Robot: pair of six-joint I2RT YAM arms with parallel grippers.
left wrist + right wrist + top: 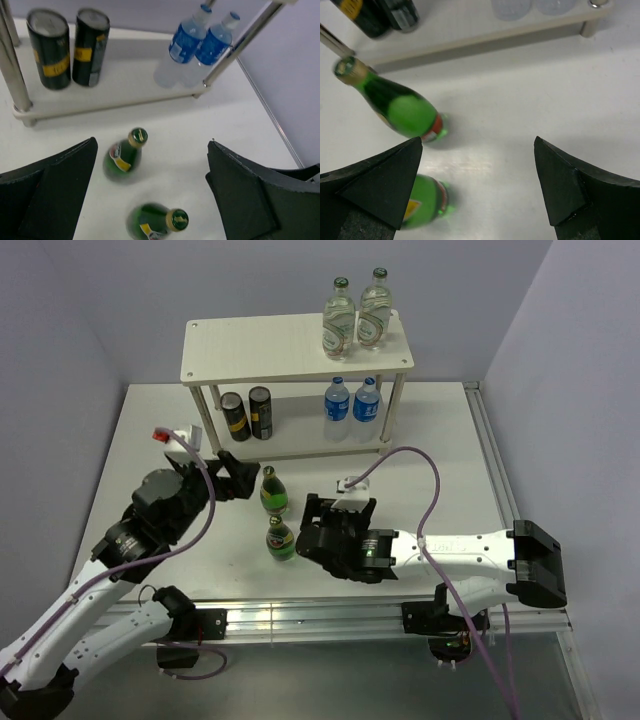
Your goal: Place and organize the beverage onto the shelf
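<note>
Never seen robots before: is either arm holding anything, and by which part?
Nothing is held. The jaws of the left arm and right arm stand open and empty; both green bottles stand free on the table.

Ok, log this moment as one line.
left jaws: open, empty | right jaws: open, empty | green bottles: two upright on table | shelf: cans, water bottles below; glass bottles on top

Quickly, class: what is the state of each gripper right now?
Left gripper: open, holding nothing.
Right gripper: open, holding nothing.
</note>
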